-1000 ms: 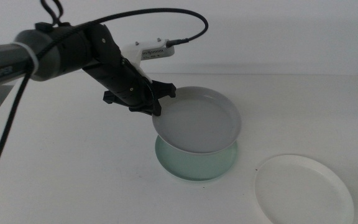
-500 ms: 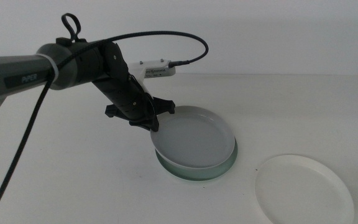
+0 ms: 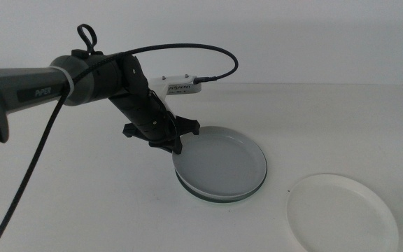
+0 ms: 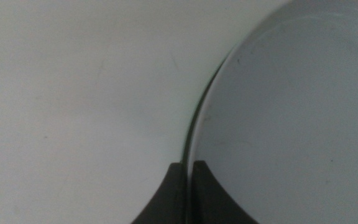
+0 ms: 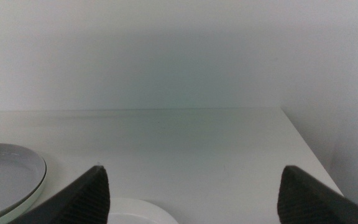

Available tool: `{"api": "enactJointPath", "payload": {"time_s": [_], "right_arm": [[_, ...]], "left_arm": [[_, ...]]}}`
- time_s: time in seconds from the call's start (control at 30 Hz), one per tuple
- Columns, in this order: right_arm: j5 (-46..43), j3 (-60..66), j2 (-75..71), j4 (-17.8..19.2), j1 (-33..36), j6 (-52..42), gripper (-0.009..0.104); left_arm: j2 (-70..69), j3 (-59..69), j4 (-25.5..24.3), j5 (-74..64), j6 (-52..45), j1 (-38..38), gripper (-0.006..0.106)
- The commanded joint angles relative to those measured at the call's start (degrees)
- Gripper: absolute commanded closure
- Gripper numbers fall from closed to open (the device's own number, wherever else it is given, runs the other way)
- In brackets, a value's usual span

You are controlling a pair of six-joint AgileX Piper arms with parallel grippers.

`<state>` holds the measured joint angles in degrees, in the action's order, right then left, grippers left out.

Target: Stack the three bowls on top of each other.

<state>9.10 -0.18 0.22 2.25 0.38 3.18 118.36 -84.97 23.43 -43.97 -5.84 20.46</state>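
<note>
Left gripper (image 3: 174, 143) fingers clenched on grey bowl's (image 3: 222, 162) rim, nested in green bowl (image 3: 219, 197); white bowl (image 3: 341, 213) apart; right gripper (image 5: 191, 193) fingers released

Mint green bowl (image 3: 219, 195) mostly hidden under grey bowl (image 3: 222, 162); white bowl (image 3: 341, 213) cropped.

I've brought the light grey shallow plastic bowl (image 3: 221, 163) down from its tilted hover until it sits level, nested in the mint green shallow plastic bowl (image 3: 219, 197). My left gripper (image 3: 173, 144) sank with it, jaws still clamped on the grey rim.
</note>
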Motion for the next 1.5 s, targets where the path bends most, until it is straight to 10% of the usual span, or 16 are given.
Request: {"api": "enactJointPath", "payload": {"time_s": [0.0,0.2,0.53,0.9,1.27,1.47], "right_arm": [[-0.38,0.18,-0.22,0.41,-0.40,-0.17,0.003],[-0.38,0.18,-0.22,0.41,-0.40,-0.17,0.003],[-0.38,0.18,-0.22,0.41,-0.40,-0.17,0.003],[-0.38,0.18,-0.22,0.41,-0.40,-0.17,0.003],[-0.38,0.18,-0.22,0.41,-0.40,-0.17,0.003],[-0.38,0.18,-0.22,0.41,-0.40,-0.17,0.003]], "left_arm": [[-0.34,-0.28,0.59,-0.04,-0.17,0.10,0.099],[-0.34,-0.28,0.59,-0.18,-0.17,0.10,0.078],[-2.23,-0.70,0.43,-3.93,-0.17,0.10,0.007],[-21.13,-1.26,-8.34,-10.71,-5.08,0.10,0.007],[-53.73,20.39,11.17,-9.44,-27.33,-0.01,0.007],[-66.01,21.26,13.20,-17.73,-27.53,-0.01,0.007]]}}
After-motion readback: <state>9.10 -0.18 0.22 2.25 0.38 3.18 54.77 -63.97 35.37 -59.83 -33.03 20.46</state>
